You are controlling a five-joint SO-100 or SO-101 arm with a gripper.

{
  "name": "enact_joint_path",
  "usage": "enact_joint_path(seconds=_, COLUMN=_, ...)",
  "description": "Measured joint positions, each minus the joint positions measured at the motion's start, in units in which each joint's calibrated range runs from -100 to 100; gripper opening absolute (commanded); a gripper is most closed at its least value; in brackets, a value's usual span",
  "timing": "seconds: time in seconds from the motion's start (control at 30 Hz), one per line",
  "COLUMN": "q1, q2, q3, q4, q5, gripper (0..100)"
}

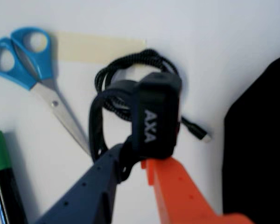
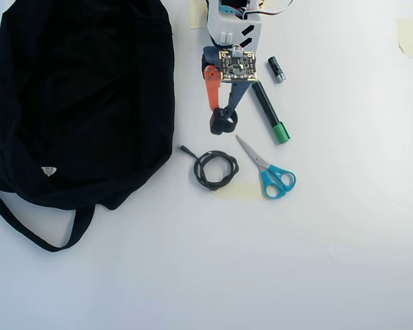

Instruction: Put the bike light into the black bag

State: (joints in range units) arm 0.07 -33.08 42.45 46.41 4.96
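The tool (image 1: 133,161) is closed around the bike light (image 1: 155,116), one dark finger and one orange, pinching its lower end (its strap loops out to one side). In the overhead view the light sits just right of the black bag (image 2: 76,96), not inside. Pickup looks done; the carry and drop into the bag remain.

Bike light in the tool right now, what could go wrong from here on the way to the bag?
The tool pinches only the lower end of the bike light, so it may twist or slip out. Its loose strap loop hangs just over the coiled cable and could snag it. The black bag lies open, with its opening facing up.
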Motion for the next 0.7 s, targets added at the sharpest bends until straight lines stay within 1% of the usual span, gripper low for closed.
enact_joint_path(seconds=0.07, q1=0.8, q2=-1.2, q3=0.0, q4=0.0, q5=-0.9, gripper=2)
enact_joint_path(seconds=0.17, q1=3.8, q2=-2.7, q3=0.0, q4=0.0, q5=-5.3, gripper=2)
enact_joint_path(seconds=0.37, q1=9.5, q2=-4.8, q3=-1.7, q4=0.0, q5=-7.6, gripper=2)
enact_joint_path(seconds=0.5, q1=11.3, q2=-4.8, q3=-3.1, q4=0.0, q5=-11.9, gripper=2)
enact_joint_path(seconds=0.7, q1=13.2, q2=-4.4, q3=-5.8, q4=0.0, q5=-13.3, gripper=2)
